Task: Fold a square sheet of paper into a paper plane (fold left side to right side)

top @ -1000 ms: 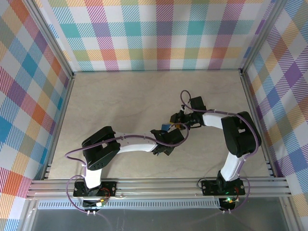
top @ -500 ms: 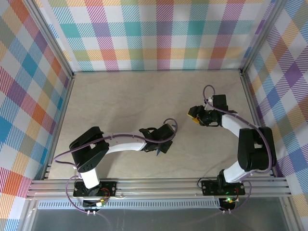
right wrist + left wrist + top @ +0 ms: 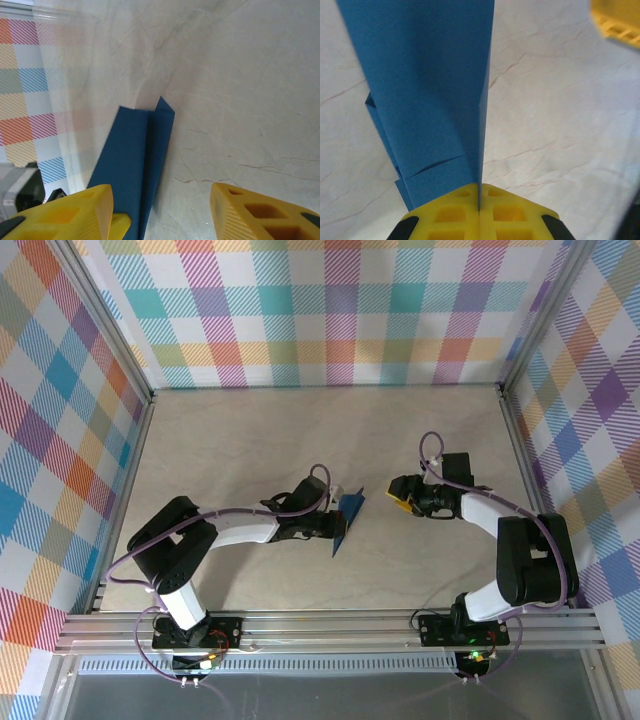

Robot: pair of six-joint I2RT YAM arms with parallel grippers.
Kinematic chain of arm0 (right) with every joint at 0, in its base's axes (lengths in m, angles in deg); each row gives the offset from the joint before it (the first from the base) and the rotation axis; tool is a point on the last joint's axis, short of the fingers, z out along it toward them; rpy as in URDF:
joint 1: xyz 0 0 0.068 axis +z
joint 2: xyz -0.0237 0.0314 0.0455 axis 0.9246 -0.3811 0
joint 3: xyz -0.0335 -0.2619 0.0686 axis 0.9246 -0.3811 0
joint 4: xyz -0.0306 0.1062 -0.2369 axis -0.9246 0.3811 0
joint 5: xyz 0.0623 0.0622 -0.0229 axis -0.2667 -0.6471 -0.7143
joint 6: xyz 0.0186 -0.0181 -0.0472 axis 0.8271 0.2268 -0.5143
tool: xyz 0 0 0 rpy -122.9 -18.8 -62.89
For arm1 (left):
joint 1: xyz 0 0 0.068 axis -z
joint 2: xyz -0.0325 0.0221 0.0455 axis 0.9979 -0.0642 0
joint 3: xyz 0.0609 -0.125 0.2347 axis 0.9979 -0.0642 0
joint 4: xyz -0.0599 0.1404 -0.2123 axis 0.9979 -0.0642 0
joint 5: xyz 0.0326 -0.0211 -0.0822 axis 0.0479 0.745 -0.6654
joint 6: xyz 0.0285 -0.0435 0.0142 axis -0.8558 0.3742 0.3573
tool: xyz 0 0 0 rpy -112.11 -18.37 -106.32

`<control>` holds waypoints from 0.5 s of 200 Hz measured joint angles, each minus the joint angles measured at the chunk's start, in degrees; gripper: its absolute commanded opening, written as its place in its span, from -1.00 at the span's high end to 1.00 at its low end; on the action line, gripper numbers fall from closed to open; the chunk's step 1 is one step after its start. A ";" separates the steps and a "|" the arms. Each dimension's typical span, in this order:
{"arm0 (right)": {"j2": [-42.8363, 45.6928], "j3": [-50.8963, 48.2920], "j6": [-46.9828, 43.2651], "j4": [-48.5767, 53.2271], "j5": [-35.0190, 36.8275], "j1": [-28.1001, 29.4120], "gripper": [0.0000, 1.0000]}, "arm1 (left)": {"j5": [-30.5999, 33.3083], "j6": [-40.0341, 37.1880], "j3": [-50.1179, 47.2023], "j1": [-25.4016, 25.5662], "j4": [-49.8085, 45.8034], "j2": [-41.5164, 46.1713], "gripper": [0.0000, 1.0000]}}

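Near the middle of the desk (image 3: 250, 440), the left hand (image 3: 479, 206) is clenched on a dark-blue paper plane (image 3: 435, 90), its two yellow fingers pressed flat together on the fold about midway along. The paper runs out from the grip as a long, narrow strip.

From overhead the plane reads as a slim blue sliver standing on edge between the two arms, a little nearer the left one. Whether its lower tip touches the desk cannot be told.

The right hand (image 3: 399, 496) sits just beside it, apart from the paper, with its fingers spread and nothing between them. Its own camera looks along the blue shape and shows two layers lying side by side along a crease.

Judging by these views, most of the folding looks done. The sheet is no longer a flat square but a narrow, layered form doubled along its length, with further folded flaps stepping out along its left edge. What seems left is modest: perhaps opening the wings flat on either side of the centre crease, then setting the finished dart down. Both ends are in view, and the lower one comes to a sharp point.
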 measured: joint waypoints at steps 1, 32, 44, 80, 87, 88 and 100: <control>0.00 -0.04 0.00 -0.04 -0.04 0.00 -0.08 | -0.13 0.11 0.00 -0.02 0.15 -0.02 1.00; -0.02 -1.33 0.33 -2.32 -1.49 0.17 -0.07 | -6.25 5.70 -0.35 -1.97 7.28 -2.03 1.00; -0.09 -1.73 0.37 -2.89 -1.77 0.50 -0.07 | -7.87 7.37 -0.42 -2.51 9.01 -3.21 1.00; -0.35 -2.43 0.35 -3.74 -2.14 1.07 -0.07 | -11.02 11.34 -0.42 -3.10 12.72 -6.58 1.00; -0.35 -2.49 0.37 -3.80 -2.12 1.27 -0.07 | -11.54 11.93 -0.42 -3.26 13.29 -7.17 1.00; -0.35 -2.49 0.37 -3.80 -2.12 1.29 -0.07 | -11.61 12.00 -0.42 -3.26 13.31 -7.21 1.00; -0.37 -2.60 0.37 -3.96 -2.12 1.73 -0.07 | -12.37 12.98 -0.42 -3.28 14.27 -7.98 1.00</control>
